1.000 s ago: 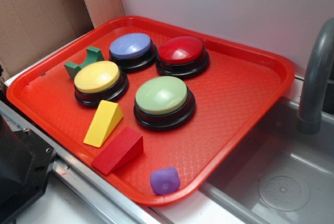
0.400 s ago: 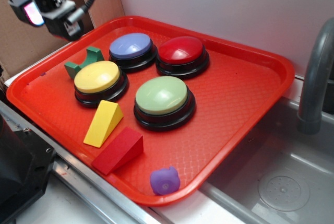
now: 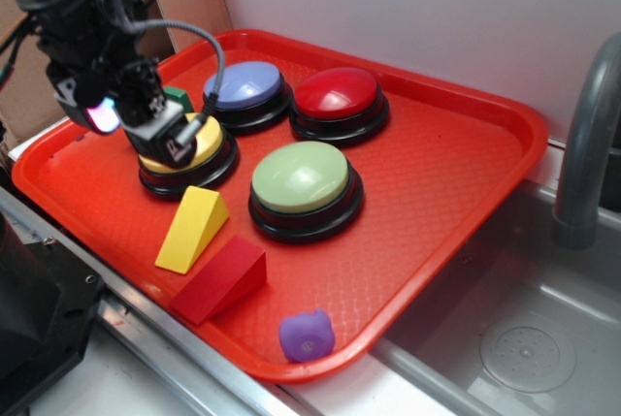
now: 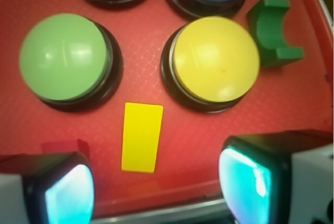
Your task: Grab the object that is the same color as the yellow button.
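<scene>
Small matte yellow wedge-shaped block (image 4: 141,137) lies on the red plastic tray (image 3: 437,174), just in front of the round yellow domed button w/ black base (image 4: 215,59) and beside the red wedge block (image 3: 220,280), not touching either. Claw (image 4: 156,187) hangs above the tray's left part w/ jaws wide, holding nothing. In wrist view the block sits btwn the two pads (image 4: 68,195), slightly fwd of them and a bit nearer the left-of-frame pad. Long axis runs fwd-back, so the jaws would close across its narrow width. Judgement: mostly straight descent w/ small fwd nudge, keeping clear of the yellow button.
</scene>
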Robot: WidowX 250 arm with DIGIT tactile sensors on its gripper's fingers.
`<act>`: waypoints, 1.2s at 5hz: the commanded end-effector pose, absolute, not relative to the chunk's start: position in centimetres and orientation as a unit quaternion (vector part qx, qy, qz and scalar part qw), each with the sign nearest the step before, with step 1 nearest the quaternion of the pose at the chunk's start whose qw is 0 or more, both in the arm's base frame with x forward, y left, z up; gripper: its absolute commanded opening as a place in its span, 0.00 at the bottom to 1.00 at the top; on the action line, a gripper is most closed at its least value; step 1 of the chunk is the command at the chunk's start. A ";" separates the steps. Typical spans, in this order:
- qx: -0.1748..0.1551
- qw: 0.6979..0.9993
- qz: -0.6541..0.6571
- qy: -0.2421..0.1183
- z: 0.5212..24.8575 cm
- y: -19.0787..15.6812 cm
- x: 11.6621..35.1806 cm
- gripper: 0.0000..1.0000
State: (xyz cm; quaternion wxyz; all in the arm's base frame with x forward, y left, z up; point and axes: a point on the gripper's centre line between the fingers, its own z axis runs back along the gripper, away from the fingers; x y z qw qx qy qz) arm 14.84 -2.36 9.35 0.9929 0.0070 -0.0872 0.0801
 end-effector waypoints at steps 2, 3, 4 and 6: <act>-0.013 0.991 0.072 -0.111 4.6 -3.1 16.0 1.00; -0.022 0.991 0.077 -0.106 3.8 -3.0 16.6 1.00; -0.029 0.991 0.085 -0.096 2.6 -2.7 17.1 1.00; -0.031 0.990 0.099 -0.093 1.9 -2.7 17.4 0.88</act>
